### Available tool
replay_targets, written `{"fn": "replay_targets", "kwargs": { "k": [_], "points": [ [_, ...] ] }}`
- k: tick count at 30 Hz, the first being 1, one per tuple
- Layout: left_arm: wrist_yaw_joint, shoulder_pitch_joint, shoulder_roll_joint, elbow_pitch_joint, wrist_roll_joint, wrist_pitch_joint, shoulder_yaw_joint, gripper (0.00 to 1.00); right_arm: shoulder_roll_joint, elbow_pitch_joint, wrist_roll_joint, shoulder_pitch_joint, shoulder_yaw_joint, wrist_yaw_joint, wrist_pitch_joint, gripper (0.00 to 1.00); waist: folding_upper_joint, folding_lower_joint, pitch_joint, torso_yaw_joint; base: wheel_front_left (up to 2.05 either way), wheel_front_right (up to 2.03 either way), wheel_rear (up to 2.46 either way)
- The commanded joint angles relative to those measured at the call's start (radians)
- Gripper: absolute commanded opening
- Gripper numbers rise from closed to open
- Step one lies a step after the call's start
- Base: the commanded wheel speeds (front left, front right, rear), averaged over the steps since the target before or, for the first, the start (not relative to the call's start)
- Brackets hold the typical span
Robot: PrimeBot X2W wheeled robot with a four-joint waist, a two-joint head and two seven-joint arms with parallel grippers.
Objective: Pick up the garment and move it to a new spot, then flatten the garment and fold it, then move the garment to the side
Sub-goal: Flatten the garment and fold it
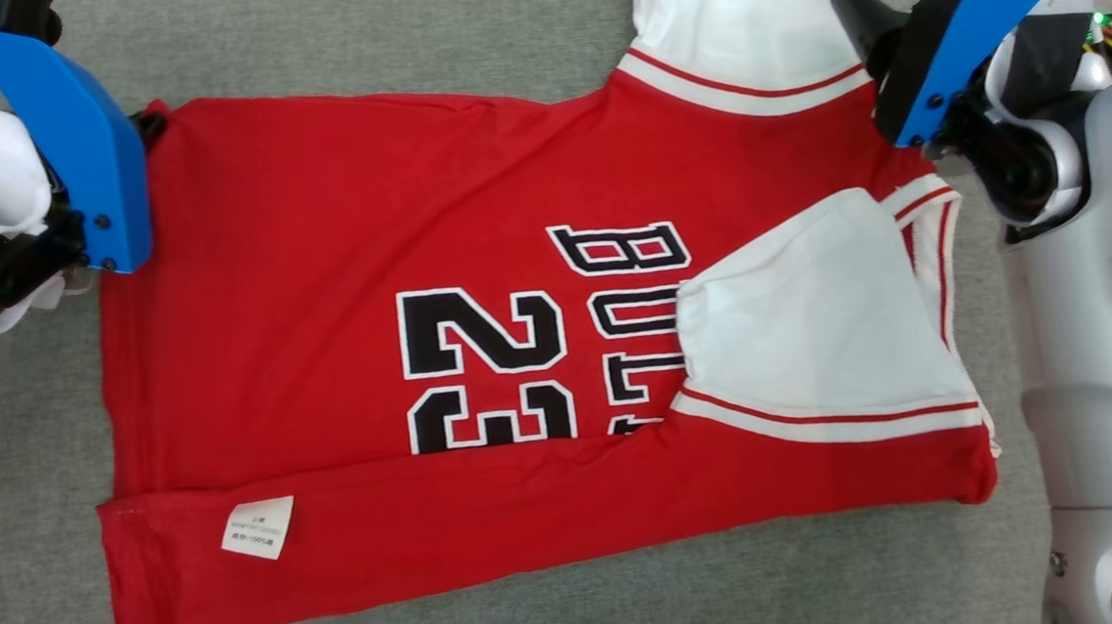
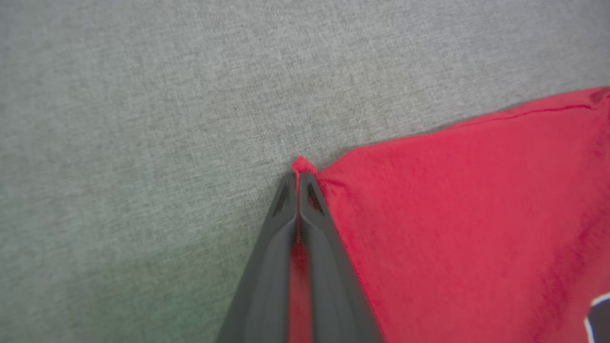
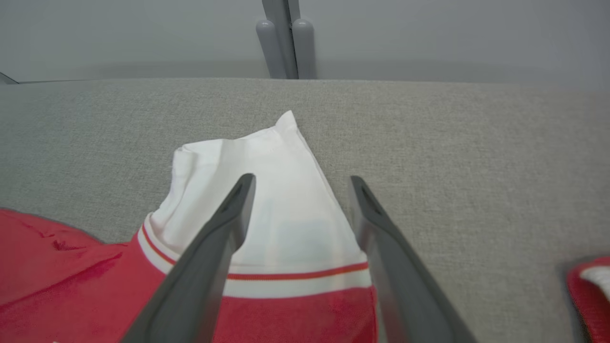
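Note:
The garment (image 1: 326, 237) is a red jersey with white sleeves and black "23" lettering, spread on a grey fabric surface. Its near long edge is folded up, showing a white label (image 1: 257, 526). At the left, my left gripper (image 2: 298, 174) is shut on the jersey's far left corner (image 1: 151, 119), with red cloth pinched between the fingers. My right gripper (image 3: 301, 183) hovers open over the far white sleeve (image 3: 267, 190), one finger above the cloth and the other just off its edge. The second white sleeve (image 1: 820, 311) lies folded onto the jersey's chest.
The grey fabric surface (image 1: 390, 26) extends on all sides of the jersey. Its far edge meets a grey wall with an upright post (image 3: 286, 38). Another red-and-white piece of cloth (image 3: 588, 281) lies to the right of the right gripper. My pale right forearm (image 1: 1102, 340) stands beside the jersey's collar end.

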Motion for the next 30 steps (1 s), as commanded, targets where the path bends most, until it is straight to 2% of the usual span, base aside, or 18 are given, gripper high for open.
{"fn": "replay_targets", "kwargs": {
  "k": [1, 5, 15, 21, 22, 23, 30],
  "points": [
    [-0.002, 0.017, -0.009, 0.016, 0.012, -0.006, -0.019, 0.0, -0.012, 0.016, -0.001, -0.025, -0.007, 0.001, 0.004, 1.0, 0.0, 0.0, 0.01, 0.017, 0.0, 0.0, 0.0],
    [-0.008, 0.032, -0.056, -0.017, 0.017, -0.091, -0.017, 0.0, -0.044, 0.066, -0.034, -0.061, -0.037, 0.001, 0.011, 1.0, 0.0, 0.0, 0.024, 0.065, 0.0, 0.0, 0.0],
    [-0.066, 0.076, -0.186, -0.085, 0.015, -0.305, -0.037, 0.0, -0.119, 0.157, -0.13, -0.147, -0.101, 0.001, 0.024, 1.0, 0.0, 0.0, 0.07, 0.225, 0.0, 0.0, 0.0],
    [-0.094, 0.075, -0.241, -0.084, 0.021, -0.384, -0.051, 0.0, -0.152, 0.208, -0.165, -0.13, -0.124, 0.001, 0.059, 1.0, 0.0, 0.0, 0.085, 0.279, 0.0, 0.0, 0.0],
    [-0.093, 0.072, -0.245, -0.086, 0.023, -0.396, -0.049, 0.0, -0.156, 0.212, -0.169, -0.128, -0.122, 0.001, 0.065, 0.91, 0.0, 0.0, 0.089, 0.282, 0.0, 0.0, 0.0],
    [-0.086, 0.067, -0.249, -0.083, 0.031, -0.419, -0.042, 0.0, -0.155, 0.22, -0.17, -0.127, -0.122, 0.001, 0.078, 0.0, 0.0, 0.0, 0.095, 0.282, 0.0, 0.0, 0.0],
    [-0.041, 0.097, -0.279, -0.066, 0.02, -0.554, 0.029, 0.0, -0.146, 0.165, -0.129, -0.128, -0.179, 0.0, -0.026, 0.0, 0.0, 0.0, 0.084, 0.253, 0.0, 0.0, 0.0]
  ]
}}
